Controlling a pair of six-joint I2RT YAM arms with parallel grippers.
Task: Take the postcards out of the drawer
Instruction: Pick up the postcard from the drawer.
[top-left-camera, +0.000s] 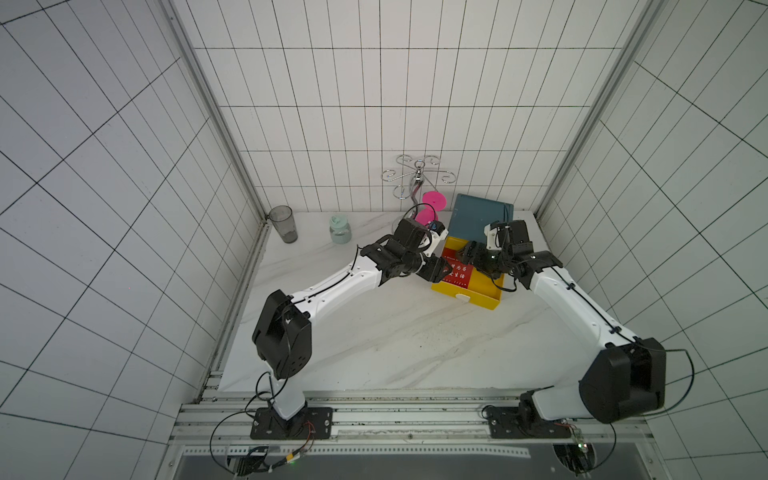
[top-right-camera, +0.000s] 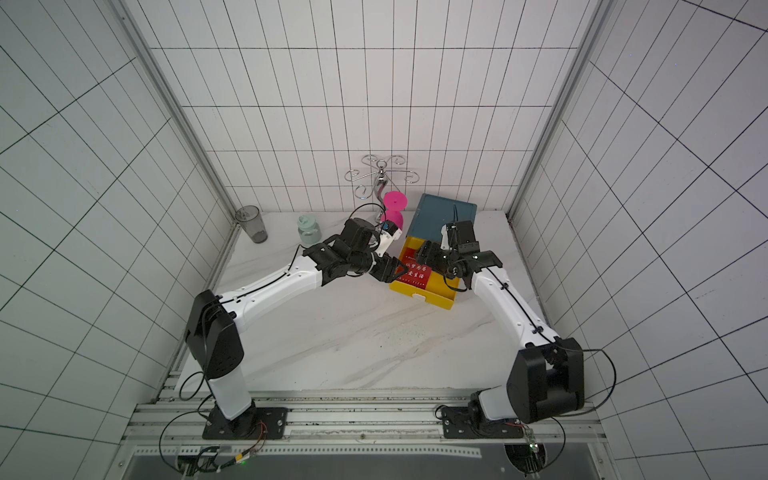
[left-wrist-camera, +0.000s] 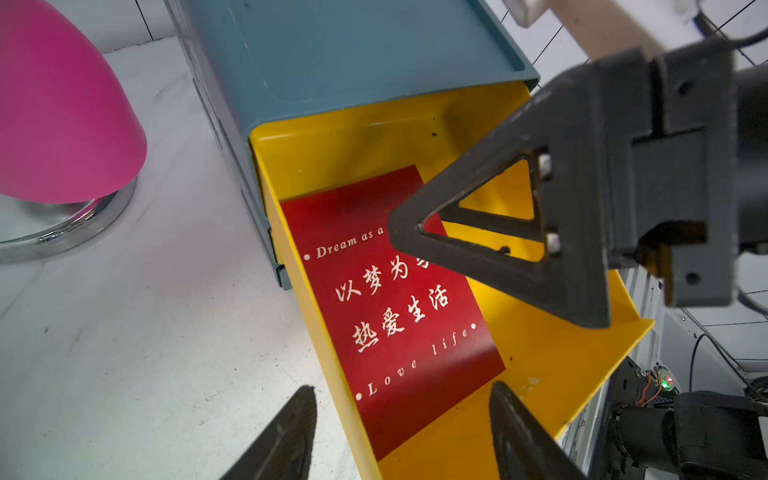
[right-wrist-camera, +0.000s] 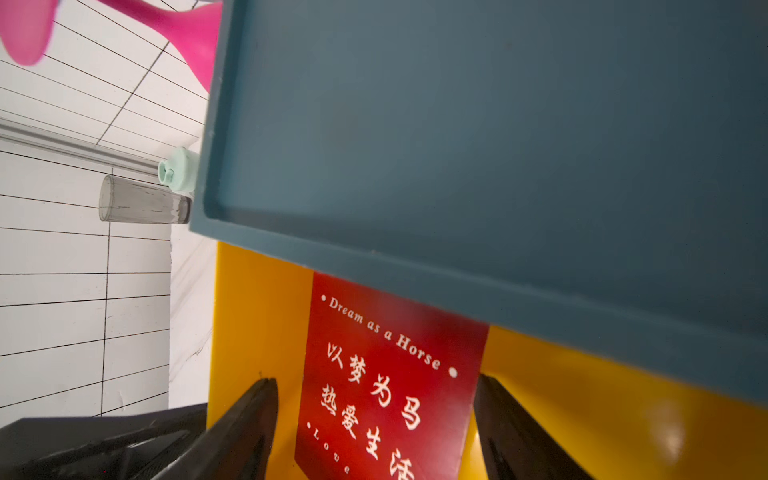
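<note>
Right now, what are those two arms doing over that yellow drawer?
A robot is working at a yellow drawer pulled out of a blue cabinet. A red postcard with white lettering lies inside; any more beneath it are hidden. Its left claw and right claw are both open, close over the card from opposite sides. Neither grips it, so nothing is out of the drawer yet.

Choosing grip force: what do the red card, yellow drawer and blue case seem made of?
Red card: probably coated paperboard, thin, flat, faint sheen. Yellow drawer: likely moulded plastic, glossy, with soft reflections. Blue case: likely plastic too, matte, moulded raised rim.
</note>
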